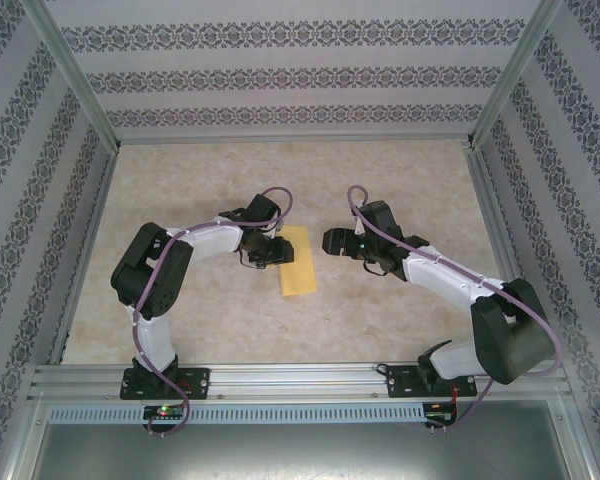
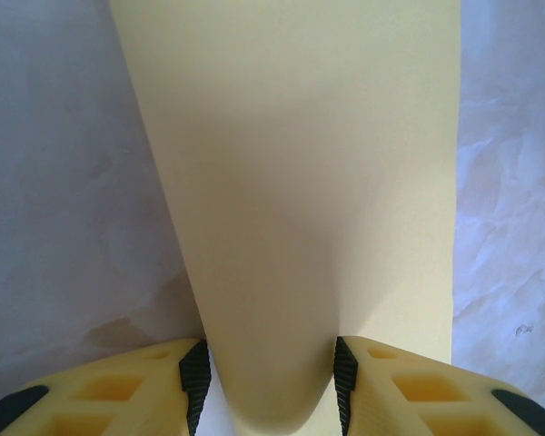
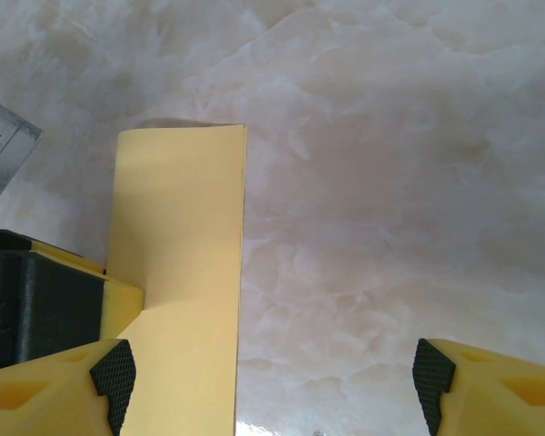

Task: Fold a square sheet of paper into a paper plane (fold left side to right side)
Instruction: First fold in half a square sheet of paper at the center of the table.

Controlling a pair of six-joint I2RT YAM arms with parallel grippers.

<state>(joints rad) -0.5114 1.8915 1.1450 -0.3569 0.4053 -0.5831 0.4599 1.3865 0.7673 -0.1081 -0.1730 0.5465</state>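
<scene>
I see the marbled table (image 1: 400, 190) bare on every side, out to the metal frame (image 1: 300, 380). The left arm (image 1: 155, 270) and right arm (image 1: 460, 285) both bend inward to the middle. The square sheet of paper (image 1: 298, 262) lies there, doubled into a narrow strip. My left gripper (image 2: 272, 381) stands part open at its rounded fold. My right gripper (image 3: 272, 377) hangs just beside the strip, spread wide and holding nothing.

Pale marbled table (image 1: 400, 185), folded yellow paper (image 1: 299, 268)
</scene>
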